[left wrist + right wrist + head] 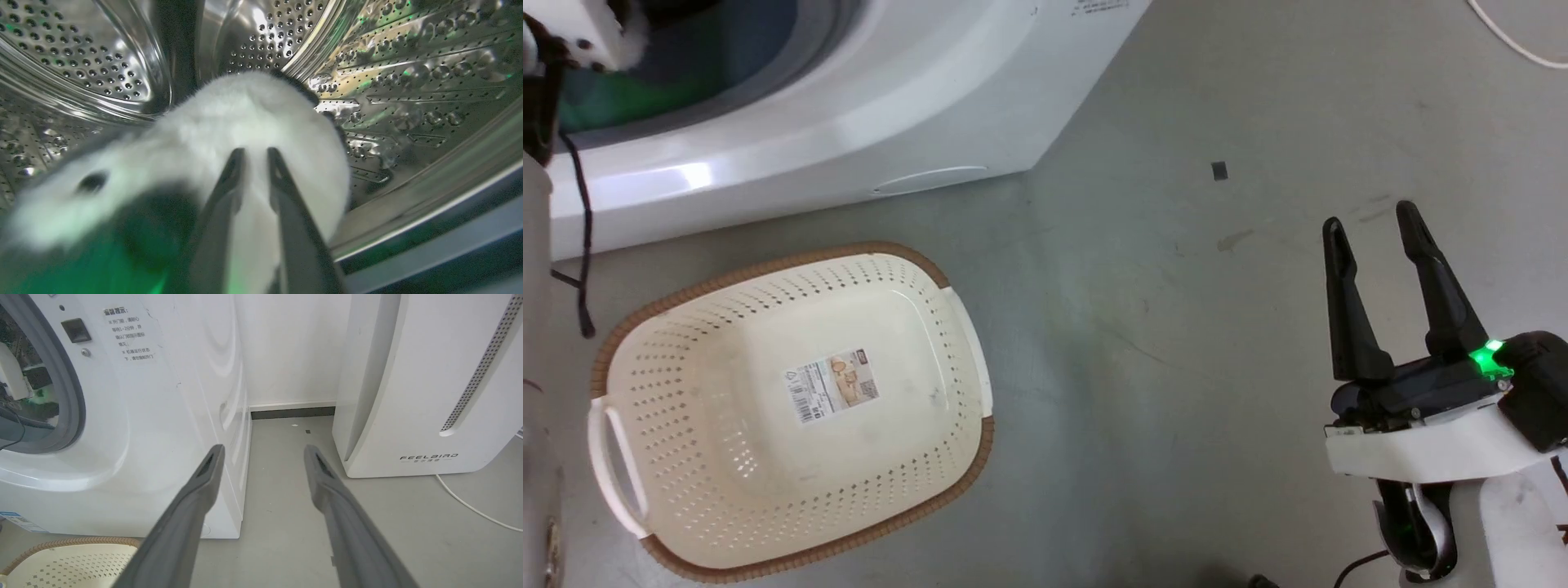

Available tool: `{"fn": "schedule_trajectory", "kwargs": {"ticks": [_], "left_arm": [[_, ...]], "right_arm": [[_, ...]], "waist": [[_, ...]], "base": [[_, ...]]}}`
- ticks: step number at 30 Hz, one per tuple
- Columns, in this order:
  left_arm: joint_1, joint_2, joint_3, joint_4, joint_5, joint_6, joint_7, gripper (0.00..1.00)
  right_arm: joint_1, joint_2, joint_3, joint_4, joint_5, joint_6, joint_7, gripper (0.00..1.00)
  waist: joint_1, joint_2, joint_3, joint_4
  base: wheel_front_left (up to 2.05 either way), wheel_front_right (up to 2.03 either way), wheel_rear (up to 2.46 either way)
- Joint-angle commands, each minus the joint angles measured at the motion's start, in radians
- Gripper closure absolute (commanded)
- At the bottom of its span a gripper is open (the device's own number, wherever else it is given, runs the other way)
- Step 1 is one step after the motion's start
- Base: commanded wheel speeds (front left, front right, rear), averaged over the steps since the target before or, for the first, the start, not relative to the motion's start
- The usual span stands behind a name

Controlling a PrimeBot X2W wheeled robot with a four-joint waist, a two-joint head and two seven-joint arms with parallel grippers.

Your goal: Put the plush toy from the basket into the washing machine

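Open floor lay frame centre between basket and right tool; washing machine blocked upper left.

So the floor is plain grey concrete-looking stuff, a bit scuffed, with a brownish smudge right of centre in the head view. Just above that sits a tiny dark square scrap. A thin white cable curls across the upper right corner there.

In the right wrist view, a tall white slanted appliance fills the right side. It has FEELBIRD lettering low down and a dotted vent strip running up its edge. The cable trails off at lower right, near its base. Top centre is a white wall with a dark baseboard along the bottom.
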Motion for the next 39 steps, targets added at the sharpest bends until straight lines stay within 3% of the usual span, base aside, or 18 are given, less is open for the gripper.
{"fn": "schedule_trajectory", "kwargs": {"ticks": [1, 13, 27, 39], "left_arm": [[0.018, -0.001, -0.005, 0.014, -0.005, -0.004, -0.005, 0.00], [0.222, -0.089, -0.056, -0.039, -0.121, -0.004, -0.122, 0.00], [0.862, -0.249, 0.110, -0.621, -0.139, 0.087, -0.124, 0.00], [1.198, -0.335, 0.141, -0.857, -0.053, 0.122, -0.124, 0.00]], "right_arm": [[-0.011, 0.001, -0.002, 0.001, -0.003, -0.001, -0.004, 0.00], [0.028, 0.001, -0.040, 0.017, -0.051, -0.001, -0.004, 0.00], [0.164, 0.001, -0.057, 0.046, -0.107, -0.001, -0.004, 0.00], [0.233, 0.001, -0.053, 0.068, -0.109, -0.001, -0.004, 0.00]], "waist": [[-0.0001, -0.0001, -0.013, 0.011], [-0.0001, -0.0001, -0.220, 0.110], [-0.0001, -0.0001, -0.471, 0.238], [-0.0001, -0.0001, -0.553, 0.295]], "base": [[0.00, 0.00, 0.00], [0.00, 0.00, 0.00], [0.00, 0.00, 0.00], [0.00, 0.00, 0.00]]}}
